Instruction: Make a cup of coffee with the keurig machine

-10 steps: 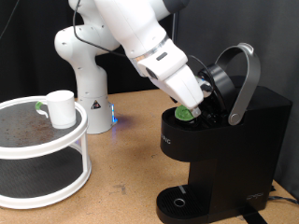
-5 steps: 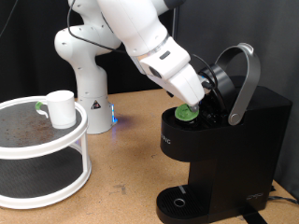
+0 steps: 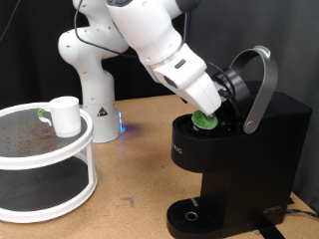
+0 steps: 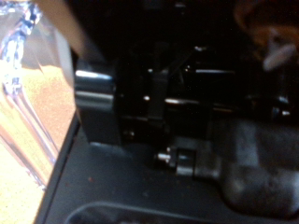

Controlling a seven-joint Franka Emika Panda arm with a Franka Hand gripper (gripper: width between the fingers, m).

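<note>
Evidently the pod-loading step is in hand: the coffee machine [image 3: 239, 149] stands with its lid [image 3: 247, 85] raised, and a small pod with a green top [image 3: 202, 120] is tilted at the open chamber just under that lid. The claw [image 3: 212, 108] has its tip at the pod, close against the lid's inner side; whether its fingers are spread or closed cannot be told, since they are largely hidden in the exterior view and the wrist view gives only blurred dark machine parts. It is judged that the pod is yet to be seated, and that the lid must then be brought down by its curved silver handle [image 3: 261, 88]. The machine is black and boxy, with a round drip base [image 3: 191, 214] that is bare. The cup [image 3: 65, 115], white and plain, rests on a round two-tier stand [image 3: 45, 159] well apart from the machine, on the worktop [image 3: 140, 169].
</note>
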